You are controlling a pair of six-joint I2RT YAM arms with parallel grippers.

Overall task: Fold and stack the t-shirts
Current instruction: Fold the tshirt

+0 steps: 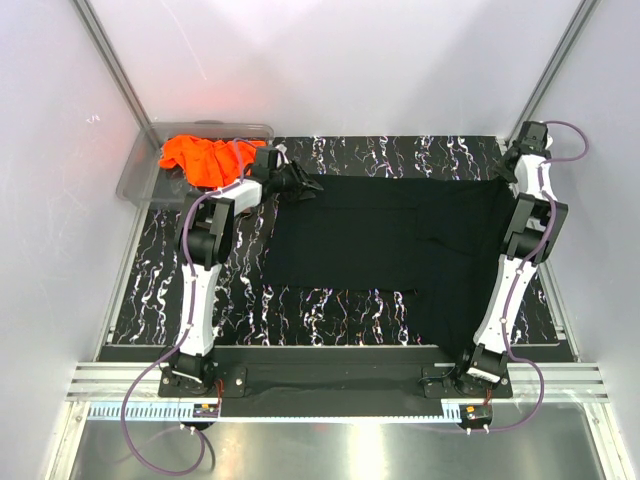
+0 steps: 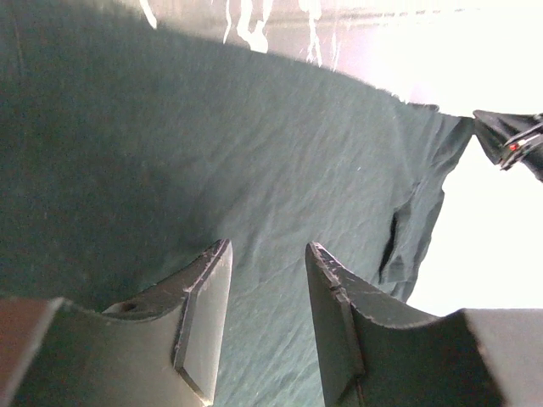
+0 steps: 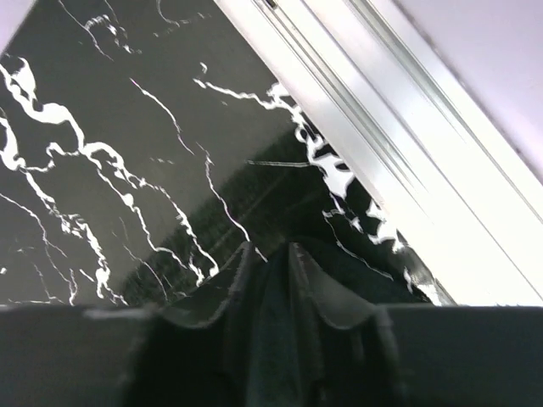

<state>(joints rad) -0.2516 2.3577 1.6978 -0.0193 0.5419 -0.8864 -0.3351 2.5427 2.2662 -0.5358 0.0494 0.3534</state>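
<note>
The black t-shirt (image 1: pixel 400 240) lies spread on the black marble table, its lower left part folded in. My left gripper (image 1: pixel 295 183) is at the shirt's far left corner. In the left wrist view it (image 2: pixel 268 248) is open, with the black fabric (image 2: pixel 212 144) just beyond the jaws and nothing between them. My right gripper (image 1: pixel 508 180) is at the shirt's far right corner. In the right wrist view it (image 3: pixel 270 250) is shut on a fold of the black shirt (image 3: pixel 373 275). The orange t-shirt (image 1: pixel 205 160) lies crumpled in the bin at the far left.
A clear plastic bin (image 1: pixel 135 175) stands at the table's far left corner, just behind my left arm. A metal frame rail (image 3: pixel 399 153) runs along the table's right edge near my right gripper. White walls enclose the table.
</note>
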